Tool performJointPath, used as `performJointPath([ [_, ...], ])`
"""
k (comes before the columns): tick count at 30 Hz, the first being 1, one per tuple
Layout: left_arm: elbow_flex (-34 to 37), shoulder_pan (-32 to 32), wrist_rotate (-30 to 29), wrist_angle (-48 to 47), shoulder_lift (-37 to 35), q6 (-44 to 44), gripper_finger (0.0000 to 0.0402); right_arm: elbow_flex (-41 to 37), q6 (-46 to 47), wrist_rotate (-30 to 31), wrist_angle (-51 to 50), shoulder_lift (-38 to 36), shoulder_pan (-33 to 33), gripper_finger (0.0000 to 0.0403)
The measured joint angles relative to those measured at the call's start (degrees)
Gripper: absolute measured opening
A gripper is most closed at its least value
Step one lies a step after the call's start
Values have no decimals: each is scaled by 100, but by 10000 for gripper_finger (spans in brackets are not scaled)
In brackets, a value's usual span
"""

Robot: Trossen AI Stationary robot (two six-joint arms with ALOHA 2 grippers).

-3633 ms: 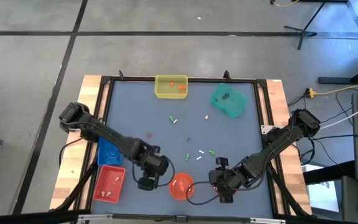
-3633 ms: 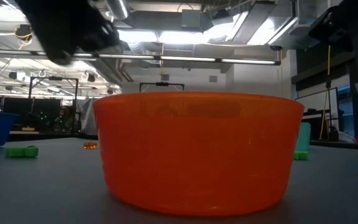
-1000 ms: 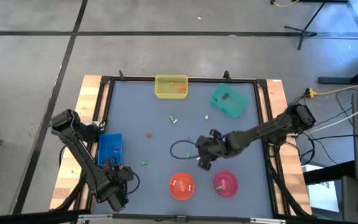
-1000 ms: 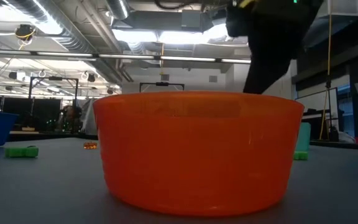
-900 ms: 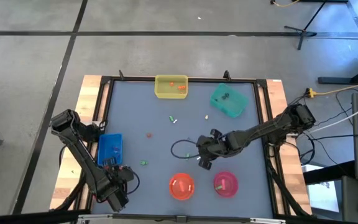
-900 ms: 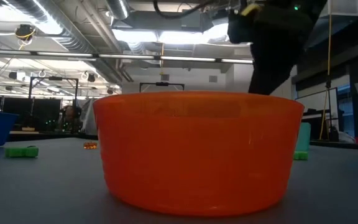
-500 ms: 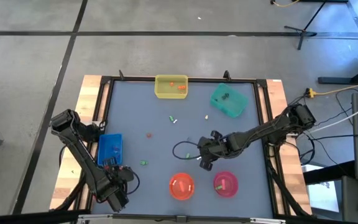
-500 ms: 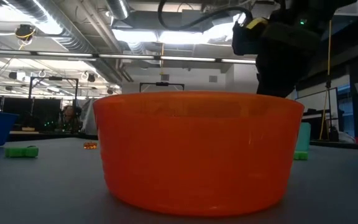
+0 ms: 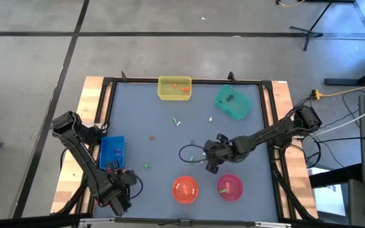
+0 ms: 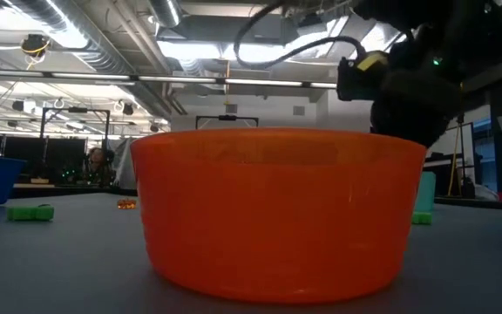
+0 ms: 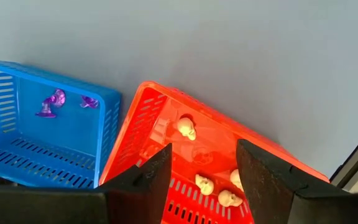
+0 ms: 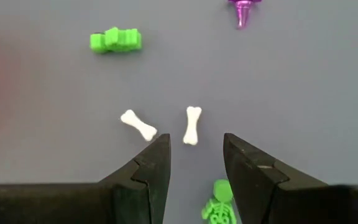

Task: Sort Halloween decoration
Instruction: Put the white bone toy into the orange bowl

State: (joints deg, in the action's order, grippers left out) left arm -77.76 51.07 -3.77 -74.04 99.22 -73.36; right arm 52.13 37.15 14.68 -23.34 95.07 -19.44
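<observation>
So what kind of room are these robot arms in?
It looks like a big lab or workshop. Bare ceiling pipes and strip lights hang overhead, the floor is grey concrete, and a stand and loose cables sit beside the table.

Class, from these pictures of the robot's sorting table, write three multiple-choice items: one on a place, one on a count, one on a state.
1. Where is the left tool?
A. over the red tray
B. over the yellow tray
C. over the orange bowl

2. How many white bones lie before the right tool?
A. none
B. two
C. five

3. How do the right tool's jaws stand?
A. shut on a bone
B. apart and empty
C. shut on a bowl

Key:
1 A: the left tool frames the red tray with skulls.
2 B: two white bones lie near the right tool.
3 B: the green skeleton seen between its fingers lies on the table below.
</observation>
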Motion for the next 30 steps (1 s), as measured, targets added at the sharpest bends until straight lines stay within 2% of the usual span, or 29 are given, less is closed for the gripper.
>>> performJointPath([
  [12, 0, 2, -131, 37, -2, 0, 163, -3, -253, 171, 451, 650, -7, 145],
  [20, 0, 2, -149, 46, -2, 2, 163, 3, -256, 118, 438, 729, -7, 141],
  [30, 0, 2, -151, 46, -2, 2, 163, -1, -267, -1, 436, 743, -7, 57],
])
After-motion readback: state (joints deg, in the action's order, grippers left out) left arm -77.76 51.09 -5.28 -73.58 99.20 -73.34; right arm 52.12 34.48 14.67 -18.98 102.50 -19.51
